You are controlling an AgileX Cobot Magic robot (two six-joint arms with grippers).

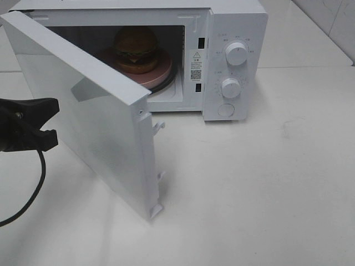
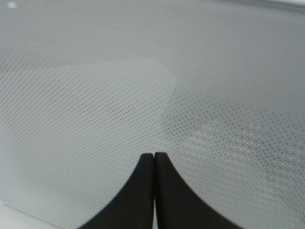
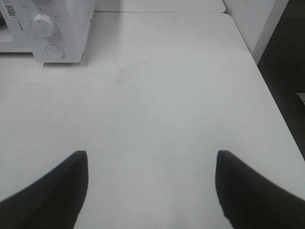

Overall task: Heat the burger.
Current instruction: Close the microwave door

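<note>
Left pincer (image 2: 154, 155): pressed together, holding nothing.
Right pincer (image 3: 151, 155): spread, holding nothing, over the table (image 3: 157, 95).
Door (image 1: 89, 116): open, just in front of the left pincer.
Burger (image 1: 136, 49): beyond the door, inside the microwave (image 1: 233, 33), on a pink plate (image 1: 163, 69).

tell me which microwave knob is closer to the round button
The lower knob: it sits directly above the round button, while the upper knob is farther up.
</note>
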